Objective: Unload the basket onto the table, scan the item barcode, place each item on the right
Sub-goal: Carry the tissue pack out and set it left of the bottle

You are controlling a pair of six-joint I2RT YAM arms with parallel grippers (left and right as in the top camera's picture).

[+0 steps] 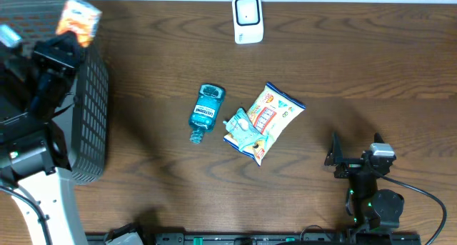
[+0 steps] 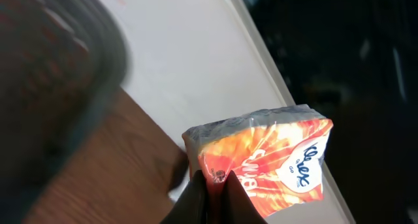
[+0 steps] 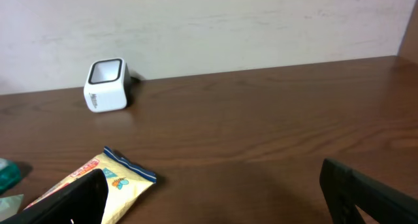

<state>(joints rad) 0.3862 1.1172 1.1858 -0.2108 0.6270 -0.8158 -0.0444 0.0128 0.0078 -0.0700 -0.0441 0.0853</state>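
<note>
The tissue pack (image 1: pixel 78 20), orange with a white logo patch, is up in the air at the far left corner of the table (image 1: pixel 357 59), over the far end of a black mesh basket (image 1: pixel 93 116). The left gripper (image 1: pixel 69 36) pinches it: in the left wrist view the two dark fingers (image 2: pixel 196 201) are pressed together on the lower edge of the pack (image 2: pixel 261 159), which is tilted, with its clear wrap catching the light.

The basket stands along the left edge of the surface. The white scanner (image 1: pixel 248 19) with its dark window sits at the far edge, about midway along it, well apart from the pack; the right wrist view shows it (image 3: pixel 106 85) upright against the pale wall.

Near the middle of the surface lies a blue mouthwash bottle (image 1: pixel 206 111), cap toward the near edge. Just beside it, to the right, a small teal pouch (image 1: pixel 241 131) overlaps a larger yellow and white snack bag (image 1: pixel 275 116).

The right gripper (image 1: pixel 355 151) is near the near right corner, its fingers spread wide with nothing between them.
</note>
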